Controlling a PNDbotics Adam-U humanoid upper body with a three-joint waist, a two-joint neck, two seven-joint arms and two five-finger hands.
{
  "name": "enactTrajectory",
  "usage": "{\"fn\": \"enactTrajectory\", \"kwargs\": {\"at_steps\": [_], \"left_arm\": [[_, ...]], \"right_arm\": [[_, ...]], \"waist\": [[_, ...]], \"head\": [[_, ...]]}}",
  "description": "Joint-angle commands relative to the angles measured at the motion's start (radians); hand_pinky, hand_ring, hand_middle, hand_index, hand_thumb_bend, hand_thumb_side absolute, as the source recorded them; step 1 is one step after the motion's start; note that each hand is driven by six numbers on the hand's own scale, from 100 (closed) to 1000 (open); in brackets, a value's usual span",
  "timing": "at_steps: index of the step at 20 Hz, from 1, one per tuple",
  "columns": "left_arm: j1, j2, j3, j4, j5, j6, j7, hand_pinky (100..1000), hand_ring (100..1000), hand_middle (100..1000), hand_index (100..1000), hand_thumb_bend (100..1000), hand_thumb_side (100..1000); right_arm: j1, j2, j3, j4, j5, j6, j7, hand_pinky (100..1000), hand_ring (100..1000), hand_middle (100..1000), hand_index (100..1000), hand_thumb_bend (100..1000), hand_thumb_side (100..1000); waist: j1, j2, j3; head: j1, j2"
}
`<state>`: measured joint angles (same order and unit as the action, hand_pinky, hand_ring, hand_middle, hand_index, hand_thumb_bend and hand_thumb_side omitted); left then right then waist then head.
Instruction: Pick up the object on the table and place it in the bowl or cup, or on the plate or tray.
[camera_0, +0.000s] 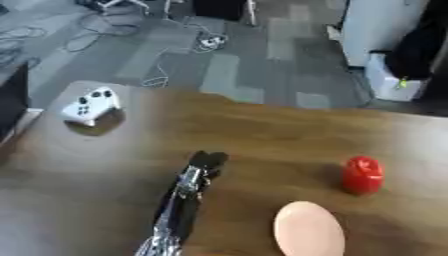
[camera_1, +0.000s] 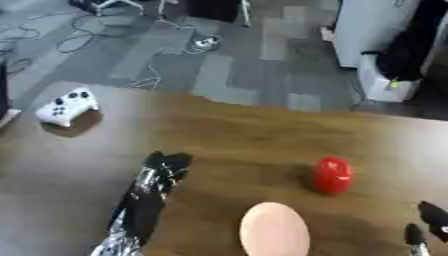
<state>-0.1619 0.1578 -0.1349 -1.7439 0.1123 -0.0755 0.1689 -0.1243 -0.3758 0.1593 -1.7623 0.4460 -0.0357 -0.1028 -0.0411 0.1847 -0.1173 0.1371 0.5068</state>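
Left hand (camera_0: 206, 163) is out over the brown wooden table (camera_0: 262, 130), arm stretched forward from the near edge, black fingers bunched and curled at the tip, holding nothing. Reads as a reach in progress, though the right hand is closer to the small glossy red rounded object (camera_0: 362, 174). That red object stands upright on the table, well to the right of the left hand, apart from the fingers, no contact. The pale peach oval plate (camera_0: 308, 230) lies near the red object, just nearer the robot and a bit left of it, likely the drop spot. White game controller (camera_0: 90, 105) sits far left of the red object, unrelated. Right hand (camera_1: 429, 220) peeks in right of the red object; can't tell its fingers.
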Motion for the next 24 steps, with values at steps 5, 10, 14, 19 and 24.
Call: {"fn": "enactTrajectory", "kwargs": {"at_steps": [5,10,14,19,24], "left_arm": [[0.004,0.002,-0.009,-0.024,0.0,0.001,-0.006,891,893,756,800,226,1000],[0.007,0.002,-0.015,-0.024,0.001,0.002,-0.013,889,890,755,798,224,1000],[0.011,0.003,-0.016,-0.024,0.002,0.003,-0.014,886,888,754,797,225,1000],[0.013,0.004,-0.023,-0.025,0.003,0.004,-0.021,883,884,750,795,226,1000],[0.014,0.004,-0.026,-0.026,0.006,0.006,-0.025,881,880,744,793,229,1000]], "right_arm": [[-0.079,-0.125,0.014,-0.037,0.021,0.017,0.055,866,851,897,915,320,841],[-0.143,-0.175,0.019,-0.023,0.039,0.021,0.078,849,831,892,925,359,824],[-0.2,-0.203,0.041,0.015,0.062,0.015,0.115,838,819,887,927,373,826],[-0.274,-0.225,0.083,0.098,0.104,-0.012,0.168,819,804,878,931,394,815],[-0.332,-0.201,0.104,0.203,0.159,-0.024,0.179,804,796,874,936,395,820]], "waist": [[0.015,0.001,-0.034],[0.02,0.004,-0.037],[0.017,0.003,-0.034],[0.012,0.001,-0.029],[0.01,-0.001,-0.024]], "head": [[-0.112,0.011],[-0.105,0.017],[-0.087,0.017],[-0.063,0.013],[-0.056,0.007]]}}
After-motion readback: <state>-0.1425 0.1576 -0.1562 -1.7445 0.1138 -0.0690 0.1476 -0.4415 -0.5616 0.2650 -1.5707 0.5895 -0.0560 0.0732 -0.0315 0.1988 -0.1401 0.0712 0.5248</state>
